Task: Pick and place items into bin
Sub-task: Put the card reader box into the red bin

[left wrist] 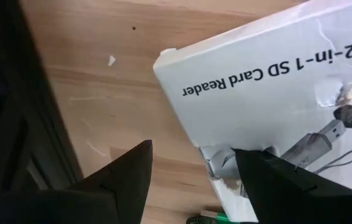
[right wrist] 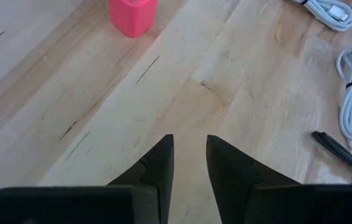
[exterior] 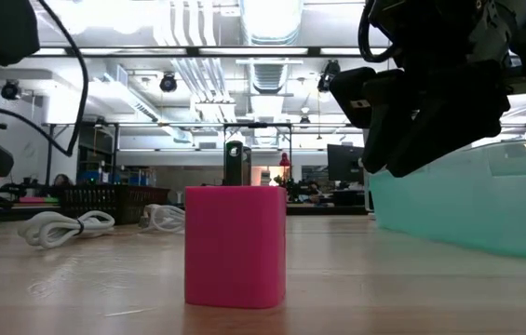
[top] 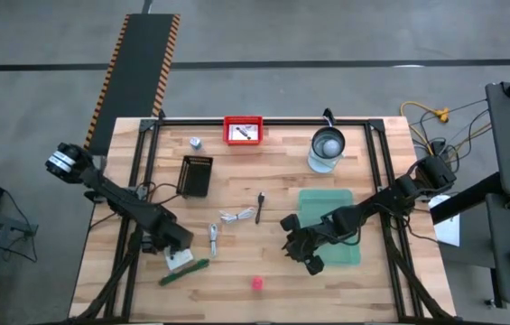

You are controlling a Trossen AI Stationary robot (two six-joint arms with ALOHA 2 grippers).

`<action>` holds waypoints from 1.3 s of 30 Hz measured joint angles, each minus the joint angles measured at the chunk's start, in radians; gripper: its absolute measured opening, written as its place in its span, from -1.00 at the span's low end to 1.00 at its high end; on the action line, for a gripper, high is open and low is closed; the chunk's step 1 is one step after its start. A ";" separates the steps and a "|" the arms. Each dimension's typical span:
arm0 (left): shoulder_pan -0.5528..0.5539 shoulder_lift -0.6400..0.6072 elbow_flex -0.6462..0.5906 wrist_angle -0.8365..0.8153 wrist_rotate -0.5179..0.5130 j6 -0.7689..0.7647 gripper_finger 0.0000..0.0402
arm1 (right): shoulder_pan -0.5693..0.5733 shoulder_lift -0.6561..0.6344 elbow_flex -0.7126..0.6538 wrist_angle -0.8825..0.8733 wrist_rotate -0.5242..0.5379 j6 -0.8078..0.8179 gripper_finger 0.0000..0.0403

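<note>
We judge our left gripper [top: 179, 255] nearer the next pick: its fingers [left wrist: 123, 180] stand apart over the white printed card-reader box [left wrist: 275, 99], lying flat by the bench's [top: 363, 289] front-left corner.

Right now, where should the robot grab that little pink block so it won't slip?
Grip the small pink plastic block across its two flat upright sides, coming straight down from above. It stands upright and alone on the wooden table, with bare space all round. The right tool sits nearest, fingers slightly apart.
</note>
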 joint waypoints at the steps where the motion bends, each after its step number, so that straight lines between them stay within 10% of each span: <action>1: 0.001 -0.004 -0.015 0.024 0.006 -0.012 0.02 | 0.000 0.000 0.000 0.000 0.000 0.000 -0.59; 26: 0.007 -0.018 -0.077 0.146 0.016 0.083 -0.96 | 0.000 0.000 0.000 0.001 0.000 0.000 -0.60; 39: 0.006 -0.034 -0.079 0.130 -0.020 0.316 -1.00 | 0.000 0.000 0.000 0.001 0.000 0.003 -0.61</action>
